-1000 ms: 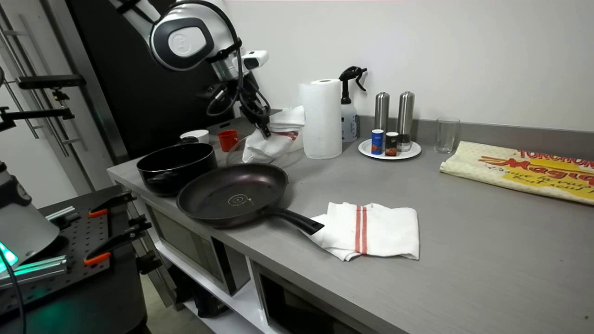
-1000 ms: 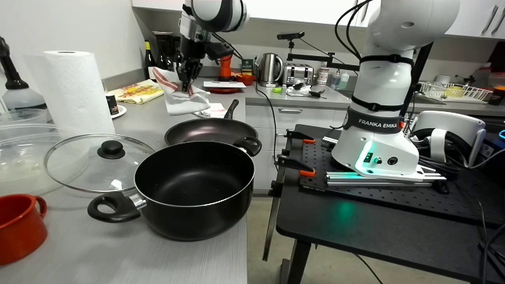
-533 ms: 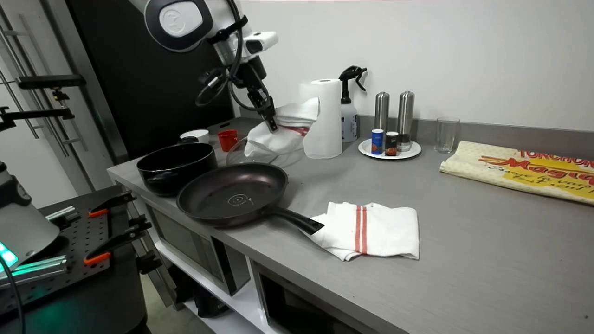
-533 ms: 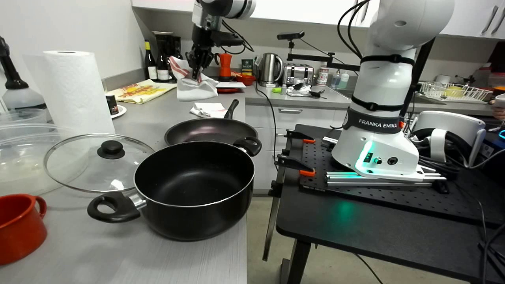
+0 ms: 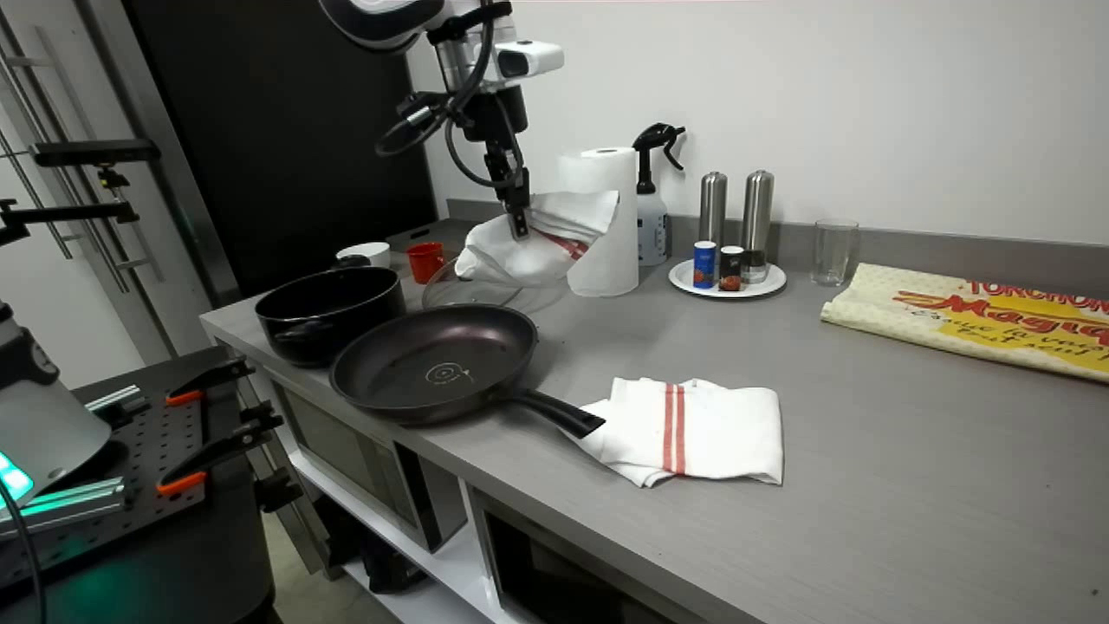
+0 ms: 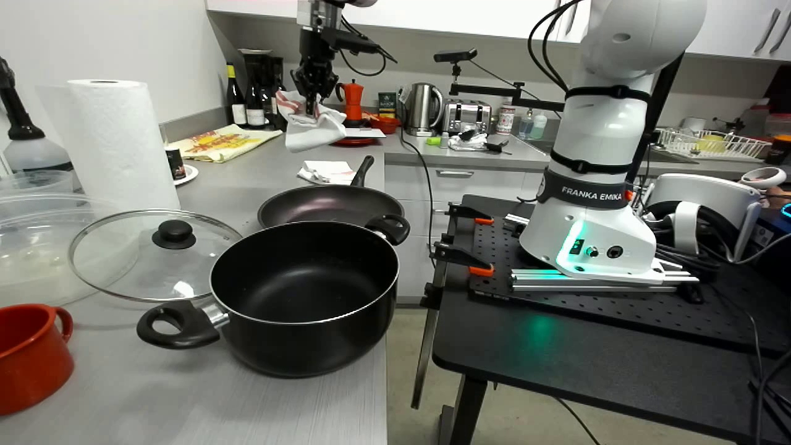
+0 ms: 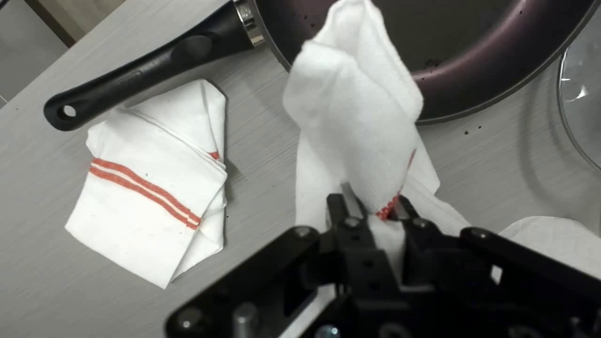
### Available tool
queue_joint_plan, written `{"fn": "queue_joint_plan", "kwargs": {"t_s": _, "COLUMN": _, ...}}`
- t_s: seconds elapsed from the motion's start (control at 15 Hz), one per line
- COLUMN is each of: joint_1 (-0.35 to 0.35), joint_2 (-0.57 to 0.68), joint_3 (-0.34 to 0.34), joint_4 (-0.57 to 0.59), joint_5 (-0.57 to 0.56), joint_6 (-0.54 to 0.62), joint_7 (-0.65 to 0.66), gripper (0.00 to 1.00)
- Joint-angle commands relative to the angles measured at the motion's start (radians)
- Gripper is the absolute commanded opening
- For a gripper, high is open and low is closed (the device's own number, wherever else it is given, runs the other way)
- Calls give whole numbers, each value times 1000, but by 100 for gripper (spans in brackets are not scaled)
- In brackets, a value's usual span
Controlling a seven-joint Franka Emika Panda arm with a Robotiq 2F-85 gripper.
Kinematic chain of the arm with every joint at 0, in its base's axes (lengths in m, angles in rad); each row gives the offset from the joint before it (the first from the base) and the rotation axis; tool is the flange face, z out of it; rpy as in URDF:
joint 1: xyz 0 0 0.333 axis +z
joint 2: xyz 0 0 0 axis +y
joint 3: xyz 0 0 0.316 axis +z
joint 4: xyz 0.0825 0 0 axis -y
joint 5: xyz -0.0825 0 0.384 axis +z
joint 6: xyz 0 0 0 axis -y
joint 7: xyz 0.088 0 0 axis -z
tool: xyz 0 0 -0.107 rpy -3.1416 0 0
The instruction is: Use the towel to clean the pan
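My gripper [image 7: 374, 202] is shut on a white towel with red stripes [image 7: 352, 122]. The towel hangs bunched in the air, with its lower folds loose. In an exterior view the gripper [image 5: 518, 230] points down and holds the towel [image 5: 520, 260] above the counter, behind the pan. The dark frying pan [image 5: 442, 355] lies on the counter and also shows in the wrist view [image 7: 469, 89], partly hidden by the towel. A second folded white towel with red stripes [image 5: 719, 425] lies at the pan's handle. In another exterior view the held towel [image 6: 315, 133] is above and beyond the pan [image 6: 327, 205].
A black pot [image 6: 303, 346] stands close beside the pan. A glass lid [image 6: 123, 266], a red cup [image 6: 31, 358] and a paper towel roll [image 5: 606, 225] are also on the counter. A plate with shakers [image 5: 754, 290] and a yellow cloth [image 5: 979, 321] lie farther along.
The gripper has moved up and to the right in both exterior views, carrying the held towel. The wrist has turned to point more straight down. The pan and folded towel have not moved.
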Motion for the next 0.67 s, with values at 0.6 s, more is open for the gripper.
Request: {"fn": "queue_joint_plan", "kwargs": {"t_s": 0.6, "joint_1": -56, "joint_2": 411, "joint_3": 13, "joint_4": 509, "joint_5": 25, "joint_6": -288, "joint_7": 1, "gripper": 3}}
